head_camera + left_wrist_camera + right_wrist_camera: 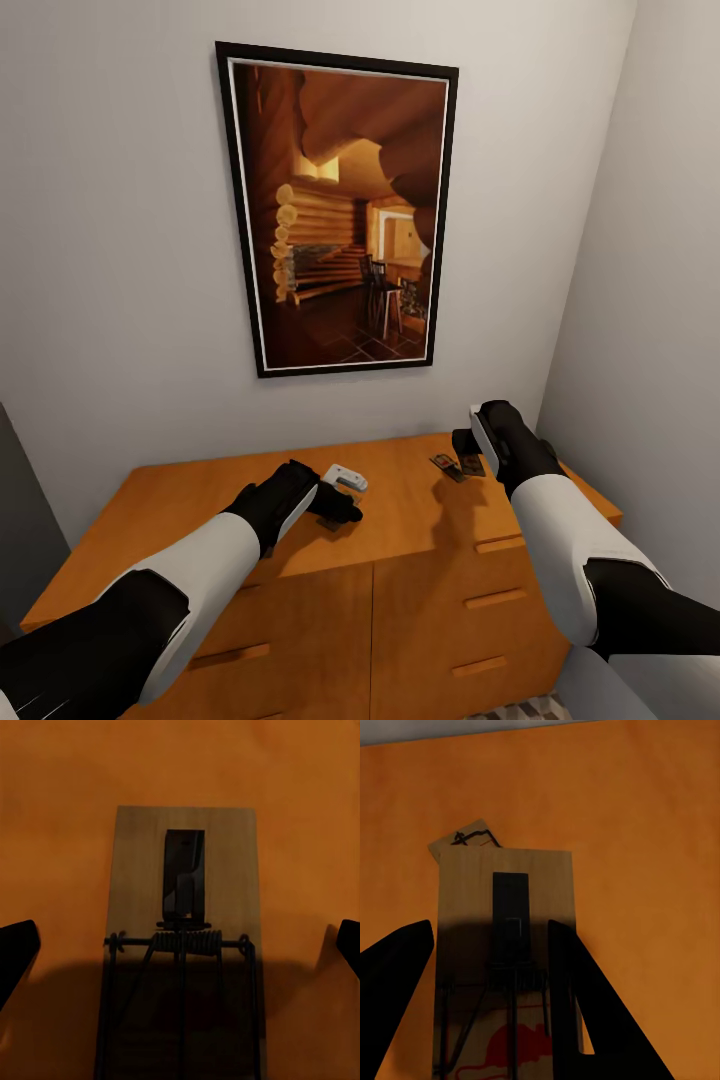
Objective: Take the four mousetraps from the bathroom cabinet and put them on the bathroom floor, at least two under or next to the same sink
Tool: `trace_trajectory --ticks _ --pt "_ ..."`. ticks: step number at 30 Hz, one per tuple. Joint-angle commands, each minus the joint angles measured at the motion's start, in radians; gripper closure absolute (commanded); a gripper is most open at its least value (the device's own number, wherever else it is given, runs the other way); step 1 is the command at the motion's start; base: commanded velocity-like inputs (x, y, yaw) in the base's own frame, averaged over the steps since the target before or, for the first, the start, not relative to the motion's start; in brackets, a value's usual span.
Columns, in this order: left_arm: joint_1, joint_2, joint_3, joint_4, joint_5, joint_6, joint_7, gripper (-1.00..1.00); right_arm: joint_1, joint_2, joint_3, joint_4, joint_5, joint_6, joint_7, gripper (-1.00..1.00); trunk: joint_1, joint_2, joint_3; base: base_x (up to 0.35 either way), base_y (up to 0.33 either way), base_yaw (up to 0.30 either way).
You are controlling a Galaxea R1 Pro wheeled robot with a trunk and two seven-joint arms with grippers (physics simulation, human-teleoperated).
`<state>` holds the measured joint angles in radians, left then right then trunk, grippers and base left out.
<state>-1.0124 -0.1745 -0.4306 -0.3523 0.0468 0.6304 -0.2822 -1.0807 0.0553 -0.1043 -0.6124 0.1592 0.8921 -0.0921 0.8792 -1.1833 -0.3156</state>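
Two grippers hang low over the top of the cabinet [200, 500]. In the left wrist view, the left gripper [180, 945] stands wide, its dark fingertips [16, 952] at the two far sides, and one mousetrap [184, 930] lies flat between them on the orange wood, touched by neither. In the head view this gripper [335, 510] is near the middle of the top, just beside a small white object [345, 478] that I cannot identify.

In the right wrist view, the right gripper [495, 975] has its fingers [394, 982] on both sides of a second mousetrap [506, 945]. One finger overlaps the board, but whether it presses on it I cannot tell. A third mousetrap [465, 840] shows a corner from behind the second, touching it or partly under it. In the head view these traps [455, 465] lie near the back right part of the top, and the corner walls [620, 300] are close.

Both boards are cut off by the frame in the wrist views.
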Motion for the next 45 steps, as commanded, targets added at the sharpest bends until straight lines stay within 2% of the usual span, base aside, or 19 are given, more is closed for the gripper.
trace_trajectory --ticks 1,20,21,45 --pt "0.0 0.0 -0.007 0.003 -0.002 0.005 0.0 -1.0 -0.001 0.001 -0.006 -0.001 0.008 0.004 0.005 1.0 0.0 -0.001 -0.002 0.0 0.0 0.0" --pt "0.0 0.0 -0.005 0.003 0.003 -0.001 -0.003 -1.0 -0.001 0.001 -0.006 -0.001 0.008 0.004 0.005 1.0 0.0 -0.001 -0.002 0.0 0.0 0.0" --pt "0.0 0.0 -0.005 0.003 0.003 -0.002 -0.003 1.0 -0.001 0.001 -0.006 -0.001 0.008 0.004 0.005 1.0 0.0 -0.001 -0.002 0.0 0.0 0.0" --pt "0.0 0.0 -0.004 0.003 0.004 -0.001 -0.003 1.0 -0.001 0.001 -0.006 -0.001 0.008 0.004 0.005 1.0 0.0 -0.001 -0.002 0.0 0.0 0.0"
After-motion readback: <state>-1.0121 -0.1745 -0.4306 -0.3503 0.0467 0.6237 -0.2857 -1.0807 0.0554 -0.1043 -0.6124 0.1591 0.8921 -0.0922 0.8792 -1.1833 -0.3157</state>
